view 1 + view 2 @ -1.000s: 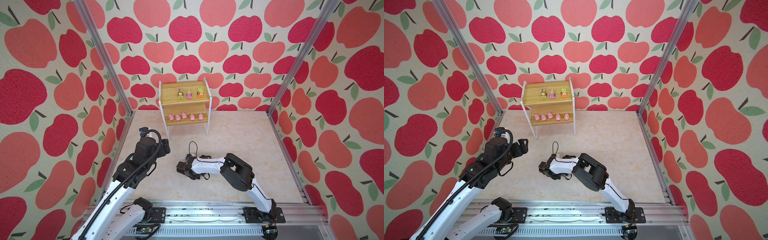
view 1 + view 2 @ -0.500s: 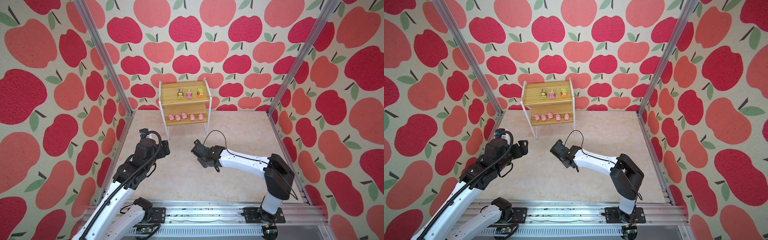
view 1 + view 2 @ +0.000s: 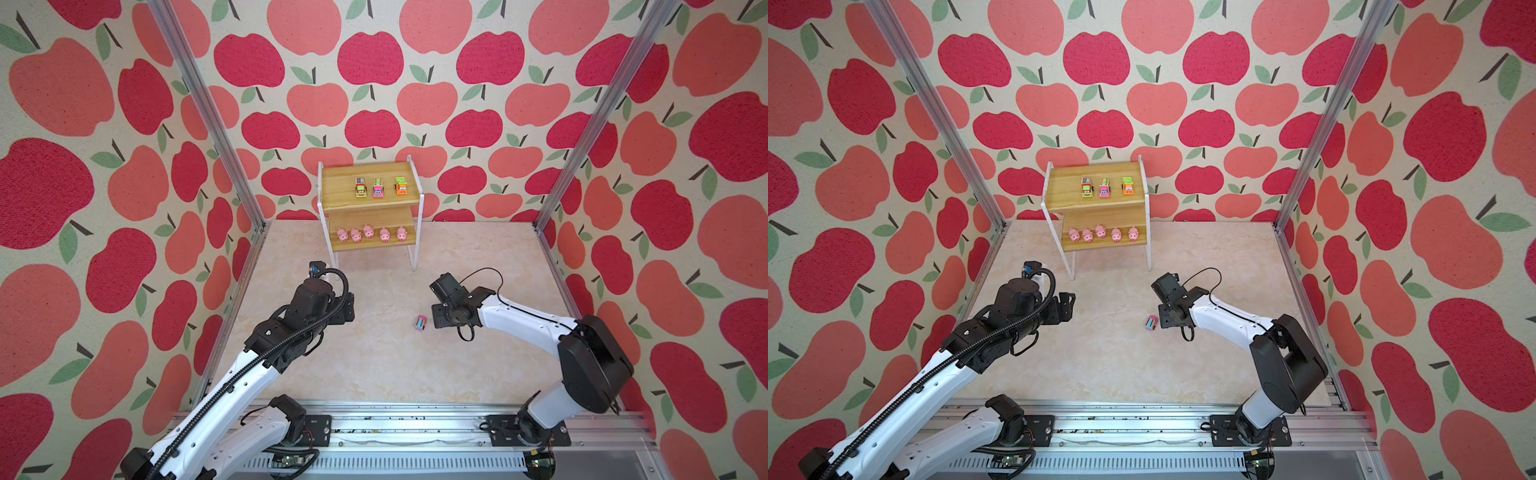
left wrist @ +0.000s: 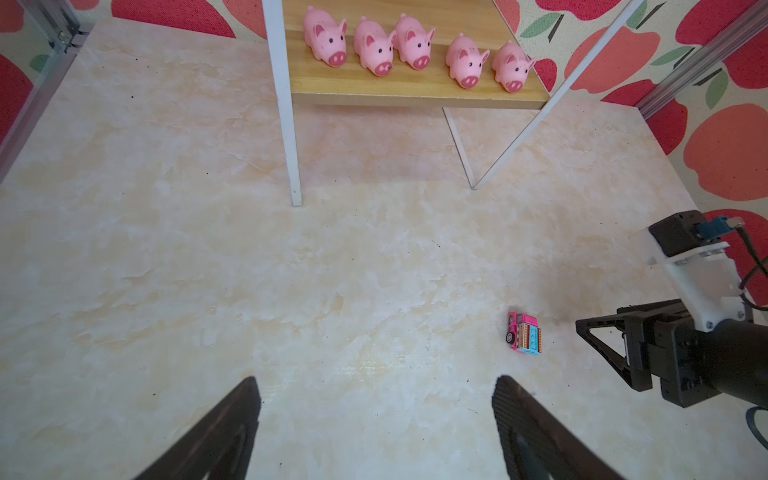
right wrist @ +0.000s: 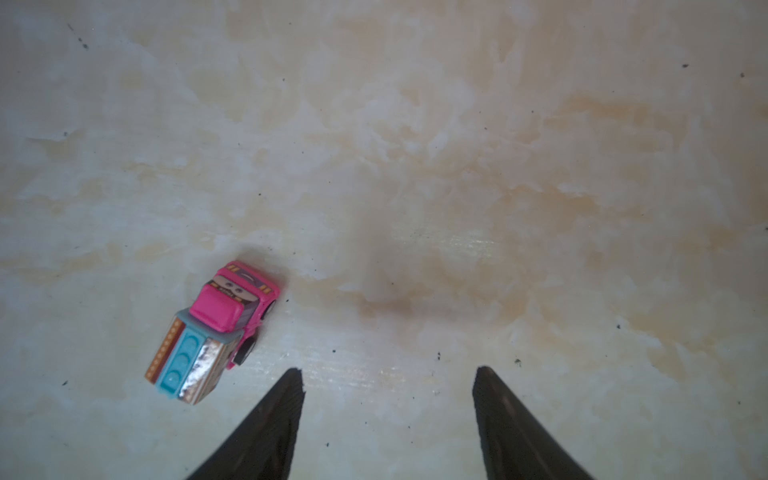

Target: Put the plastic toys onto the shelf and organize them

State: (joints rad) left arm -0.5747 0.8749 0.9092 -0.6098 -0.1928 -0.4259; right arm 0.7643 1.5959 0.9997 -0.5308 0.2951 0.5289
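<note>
The shelf [image 3: 332,195] stands at the back wall, and its lower board [image 4: 415,89] also shows in the left wrist view. Three toy trucks line its top board: yellow-green [image 3: 360,188], pink [image 3: 377,189] and orange [image 3: 401,186]. Several pink pigs [image 3: 369,232] [image 4: 415,45] stand in a row on the lower board. Another pink truck with a blue bed [image 3: 421,322] [image 3: 1151,322] [image 4: 524,338] [image 5: 216,328] rests on the floor. My right gripper [image 3: 434,316] [image 5: 386,374] hovers open and empty right next to it, with the truck outside its fingers. My left gripper [image 3: 347,307] [image 4: 376,380] hangs open and empty at the left.
Apple-patterned walls and metal corner posts [image 3: 208,112] close in the marbled floor [image 3: 374,365]. The shelf's white legs [image 4: 286,145] reach the floor ahead of the left gripper. A rail [image 3: 395,428] with both arm bases runs along the front.
My right arm has moved a little to the right, and the pink truck now shows on the floor beside its gripper. The left arm has moved a little to the right and down.
</note>
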